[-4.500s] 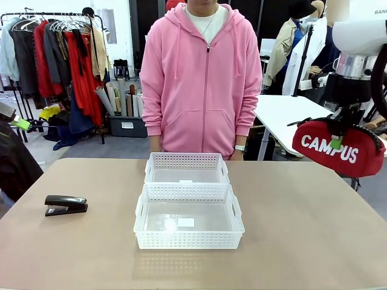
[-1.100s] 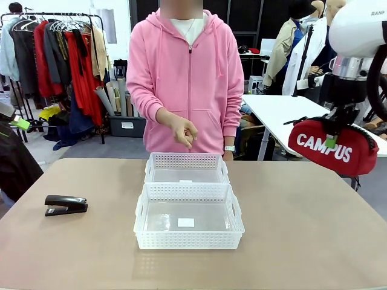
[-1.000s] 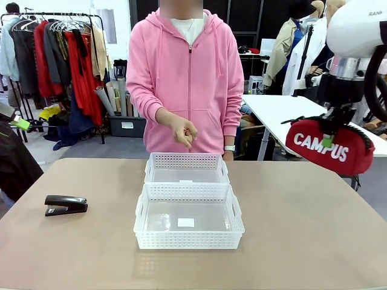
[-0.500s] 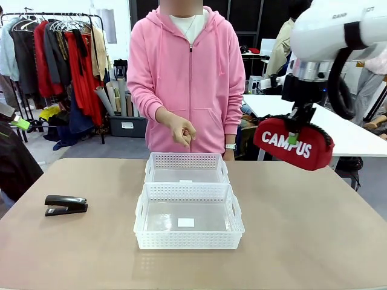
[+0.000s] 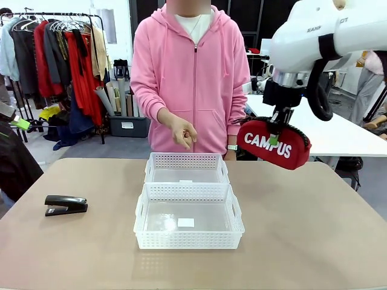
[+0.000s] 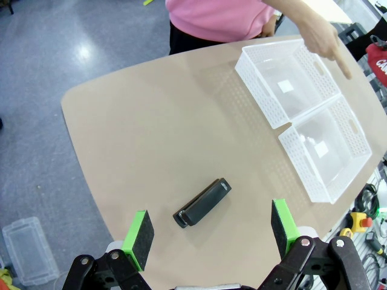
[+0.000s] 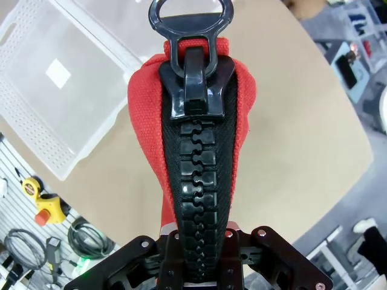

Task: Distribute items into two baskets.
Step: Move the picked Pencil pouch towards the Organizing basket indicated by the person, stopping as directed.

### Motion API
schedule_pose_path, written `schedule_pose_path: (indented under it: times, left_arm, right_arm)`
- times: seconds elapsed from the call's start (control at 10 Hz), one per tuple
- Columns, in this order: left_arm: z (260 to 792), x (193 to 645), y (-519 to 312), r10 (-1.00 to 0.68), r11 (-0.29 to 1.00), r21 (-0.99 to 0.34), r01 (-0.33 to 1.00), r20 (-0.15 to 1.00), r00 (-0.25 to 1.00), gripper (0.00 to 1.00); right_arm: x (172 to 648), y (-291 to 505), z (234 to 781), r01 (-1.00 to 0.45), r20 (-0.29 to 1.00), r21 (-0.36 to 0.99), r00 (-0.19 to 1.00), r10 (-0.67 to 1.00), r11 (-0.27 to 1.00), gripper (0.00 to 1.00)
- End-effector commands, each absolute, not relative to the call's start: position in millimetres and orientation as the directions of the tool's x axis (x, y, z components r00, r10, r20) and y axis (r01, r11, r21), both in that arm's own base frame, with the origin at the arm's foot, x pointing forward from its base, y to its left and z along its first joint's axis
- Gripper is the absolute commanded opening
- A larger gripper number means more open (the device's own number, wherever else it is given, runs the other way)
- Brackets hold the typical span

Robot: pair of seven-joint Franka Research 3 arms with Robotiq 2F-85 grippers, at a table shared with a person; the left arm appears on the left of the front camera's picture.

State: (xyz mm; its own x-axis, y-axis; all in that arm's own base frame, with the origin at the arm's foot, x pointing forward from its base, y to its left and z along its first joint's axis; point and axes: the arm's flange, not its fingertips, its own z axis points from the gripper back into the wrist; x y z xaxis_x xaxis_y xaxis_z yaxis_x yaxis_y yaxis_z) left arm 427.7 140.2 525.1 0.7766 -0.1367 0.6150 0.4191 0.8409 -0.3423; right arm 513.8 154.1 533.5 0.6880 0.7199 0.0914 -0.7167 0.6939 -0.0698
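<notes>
My right gripper (image 5: 275, 136) is shut on the top of the red CAMPUS pouch (image 5: 273, 144), which hangs in the air right of and above the far basket (image 5: 187, 167). In the right wrist view the pouch's black zipper (image 7: 195, 181) runs up between my fingers, with a basket (image 7: 66, 90) below at upper left. The near basket (image 5: 188, 216) touches the far one. The person's hand (image 5: 183, 133) points down over the far basket. A black stapler (image 5: 65, 205) lies at the table's left. My left gripper (image 6: 210, 229) hangs open high above the stapler (image 6: 202, 202).
The person in a pink hoodie (image 5: 192, 75) stands at the far edge behind the baskets. The brown table (image 5: 302, 229) has bare room right of and in front of the baskets. A clothes rack (image 5: 57, 66) stands far off at the back left.
My right arm has carried the pouch leftward from the table's right edge toward the baskets. The person's hand has risen to point over the far basket. The stapler and left gripper are unmoved.
</notes>
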Motion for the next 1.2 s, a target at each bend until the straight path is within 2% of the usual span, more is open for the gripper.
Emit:
schedule_pose_path:
  times: [0.0, 0.4, 0.8, 1.1]
  left_arm:
    - [525.4, 427.3, 140.9, -0.136, 0.836, -0.347, 0.425, 0.62, 0.773, 1.0]
    - [525.4, 427.3, 140.9, -0.136, 0.836, -0.347, 0.425, 0.62, 0.773, 1.0]
    - [525.4, 427.3, 140.9, -0.136, 0.836, -0.347, 0.425, 0.62, 0.773, 1.0]
    - [525.4, 427.3, 140.9, -0.136, 0.836, -0.347, 0.425, 0.62, 0.773, 1.0]
  right_arm:
    - [527.5, 165.8, 531.4, -0.784, 0.119, -0.097, 0.603, 0.789, 0.613, 0.0]
    - [548.7, 183.7, 514.4, -0.872, 0.105, -0.136, 0.459, 0.882, 0.47, 0.0]
    - [565.8, 203.1, 493.9, -0.894, 0.083, -0.11, 0.426, 0.901, 0.433, 0.0]
    - [573.8, 211.7, 482.6, -0.899, 0.117, -0.108, 0.412, 0.904, 0.424, 0.0]
